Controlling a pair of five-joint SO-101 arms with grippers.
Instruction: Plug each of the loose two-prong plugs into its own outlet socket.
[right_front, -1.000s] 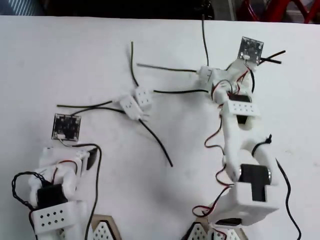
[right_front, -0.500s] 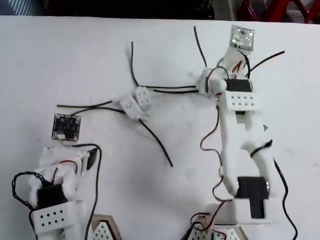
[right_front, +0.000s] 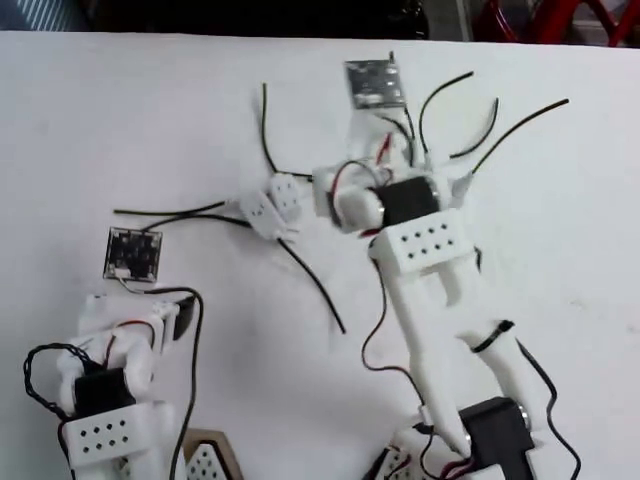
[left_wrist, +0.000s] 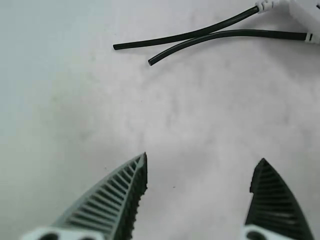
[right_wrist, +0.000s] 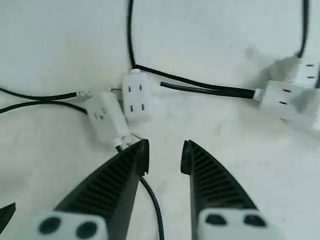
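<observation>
Two white connector blocks (right_front: 272, 203) lie side by side at the table's middle, black cables running from them. In the right wrist view they are a slotted outlet block (right_wrist: 137, 95) and a second block (right_wrist: 106, 117) touching it. Just short of them my right gripper (right_wrist: 165, 150) is open by a narrow gap, with a black cable in view between its fingers. A third white block (right_wrist: 285, 100) lies off to one side with a cable. My right arm (right_front: 420, 235) leans over the table's middle. At the near left, my left gripper (left_wrist: 201, 162) is open wide over bare table.
Loose black cable ends (right_front: 480, 115) fan out at the far right. Two more cable ends (left_wrist: 145, 52) lie ahead of the left gripper, leading to a white block (left_wrist: 305, 10). The left arm (right_front: 110, 400) sits at the near left corner.
My right arm has swung left from the far right to the middle pair of blocks. The cables at the far right have shifted. The left arm has not moved.
</observation>
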